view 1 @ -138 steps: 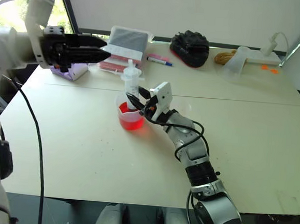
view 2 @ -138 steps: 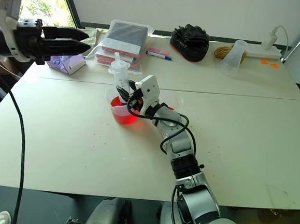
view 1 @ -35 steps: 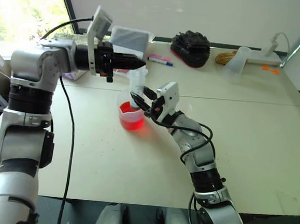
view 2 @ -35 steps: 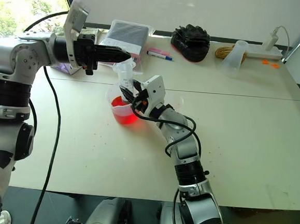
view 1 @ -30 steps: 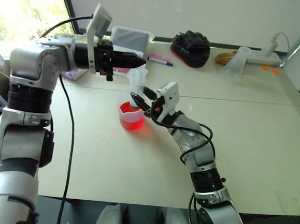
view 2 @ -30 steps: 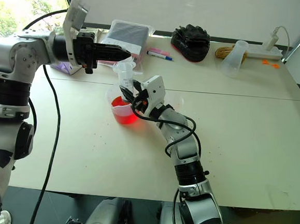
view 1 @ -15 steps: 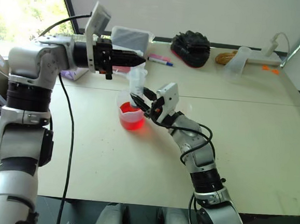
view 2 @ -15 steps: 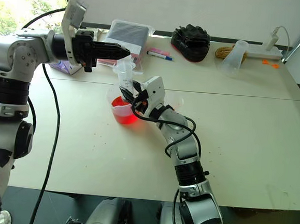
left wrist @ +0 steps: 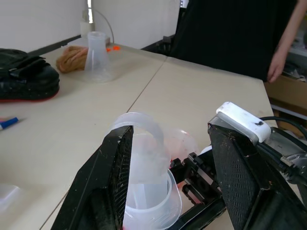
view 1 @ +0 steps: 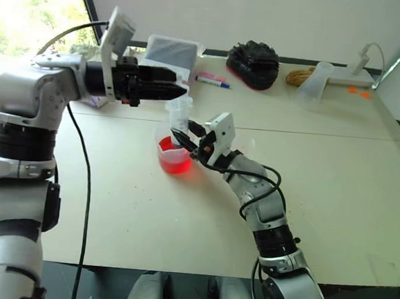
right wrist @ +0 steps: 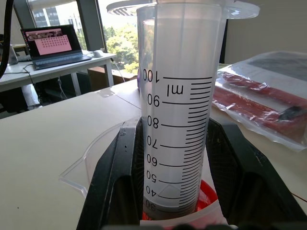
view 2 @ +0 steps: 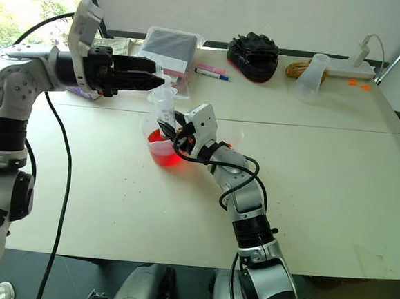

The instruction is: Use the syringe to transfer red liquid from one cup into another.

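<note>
1. Our right tool point(view 1: 187, 132) pinches the syringe point(view 2: 163, 105) barrel, upright, tip in the larger cup point(view 1: 174, 156) on the tabletop point(view 1: 114, 184).
2. Left tool point(view 1: 171, 90), fingers spread, sits level at the plunger top.
3. Red liquid point(view 1: 174, 154) remains in that cup; barrel looks clear, so drawing and transfer to the smaller cup point(view 2: 230, 137) remain.

The clear syringe point(right wrist: 178, 120) stands upright, tip in the red liquid point(view 1: 174, 155) of the larger cup point(view 1: 165, 131).
</note>
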{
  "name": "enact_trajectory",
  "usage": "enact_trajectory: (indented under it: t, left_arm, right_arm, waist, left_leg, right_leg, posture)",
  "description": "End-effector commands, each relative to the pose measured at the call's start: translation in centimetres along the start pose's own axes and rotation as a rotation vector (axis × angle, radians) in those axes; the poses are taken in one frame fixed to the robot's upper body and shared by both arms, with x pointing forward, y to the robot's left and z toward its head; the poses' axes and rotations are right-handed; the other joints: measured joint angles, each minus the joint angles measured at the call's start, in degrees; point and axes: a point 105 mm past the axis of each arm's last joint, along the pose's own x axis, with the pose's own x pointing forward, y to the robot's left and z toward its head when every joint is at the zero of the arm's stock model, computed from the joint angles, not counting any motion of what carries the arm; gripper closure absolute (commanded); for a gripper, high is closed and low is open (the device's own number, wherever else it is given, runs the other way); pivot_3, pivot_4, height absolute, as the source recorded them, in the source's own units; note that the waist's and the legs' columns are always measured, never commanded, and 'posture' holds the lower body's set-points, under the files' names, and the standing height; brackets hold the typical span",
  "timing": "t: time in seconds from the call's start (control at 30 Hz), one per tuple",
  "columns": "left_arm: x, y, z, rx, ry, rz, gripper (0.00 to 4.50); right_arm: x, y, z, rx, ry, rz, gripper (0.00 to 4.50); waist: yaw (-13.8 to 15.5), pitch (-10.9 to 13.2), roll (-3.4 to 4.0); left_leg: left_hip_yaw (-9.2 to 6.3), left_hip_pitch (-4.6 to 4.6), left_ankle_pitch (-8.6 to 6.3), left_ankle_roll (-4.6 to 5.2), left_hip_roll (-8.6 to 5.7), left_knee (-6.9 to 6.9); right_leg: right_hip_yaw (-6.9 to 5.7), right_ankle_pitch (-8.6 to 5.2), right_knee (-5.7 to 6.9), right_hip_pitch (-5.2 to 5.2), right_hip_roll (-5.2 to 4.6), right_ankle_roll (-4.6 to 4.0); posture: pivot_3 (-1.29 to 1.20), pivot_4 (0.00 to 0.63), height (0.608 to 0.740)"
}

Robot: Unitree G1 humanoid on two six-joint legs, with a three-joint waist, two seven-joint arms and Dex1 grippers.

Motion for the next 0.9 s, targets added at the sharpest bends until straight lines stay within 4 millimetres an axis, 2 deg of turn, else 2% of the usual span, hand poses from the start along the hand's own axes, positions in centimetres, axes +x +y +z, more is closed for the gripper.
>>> enact_trajectory:
  t: [0.03, 0.3, 0.4, 0.67, 0.9]
  left_arm:
    - [-2.1, -0.1, 2.4, 0.074, -0.077, 0.073, 1.94]
    - [-5.8, -0.3, 1.1, 0.022, -0.076, 0.216, 1.94]
    - [-6.4, -0.3, 1.0, 0.02, -0.079, 0.245, 1.94]
    - [-6.0, -0.2, 0.9, 0.014, -0.108, 0.251, 1.94]
    - [-4.2, 0.2, 1.0, 0.012, -0.131, 0.191, 1.94]
  right_arm:
    - [0.5, 1.3, 1.0, -0.027, -0.029, 0.072, 3.19]
    - [0.3, 0.4, 2.7, -0.057, -0.079, 0.047, 3.19]
    - [0.3, 0.1, 3.6, -0.071, -0.1, 0.04, 3.19]
    - [0.2, -0.7, 6.9, -0.108, -0.171, 0.013, 3.19]
    - [-0.6, -1.4, 10.2, -0.145, -0.224, -0.03, 3.19]
  waist:
    - [-0.12, 0.0, 0.0]
    - [-0.08, 0.0, 0.0]
    - [0.12, 0.0, 0.0]
    - [0.08, 0.0, -0.01]
    - [0.16, 0.0, -0.01]
  left_leg:
    - [0.0, 0.0, 0.0, 0.0, 0.0, 0.0]
    - [-0.02, 0.01, 0.0, 0.0, 0.02, 0.0]
    - [-0.04, 0.01, 0.0, 0.0, 0.03, 0.0]
    - [-0.04, 0.01, 0.0, -0.01, 0.0, 0.0]
    - [-0.03, 0.01, 0.01, -0.02, 0.0, 0.0]
  right_leg:
    - [0.0, 0.0, 0.0, 0.0, 0.0, 0.0]
    - [0.01, 0.0, 0.01, 0.01, -0.05, 0.0]
    - [0.0, 0.0, 0.0, 0.0, -0.07, 0.0]
    - [0.0, 0.0, 0.0, 0.01, -0.1, 0.0]
    - [0.0, 0.0, 0.0, 0.01, -0.09, 0.0]
  posture:
    - [0.0, 0.15, 0.74]
    - [0.0, 0.15, 0.74]
    - [0.0, 0.15, 0.74]
    - [0.0, 0.15, 0.74]
    - [0.0, 0.15, 0.74]
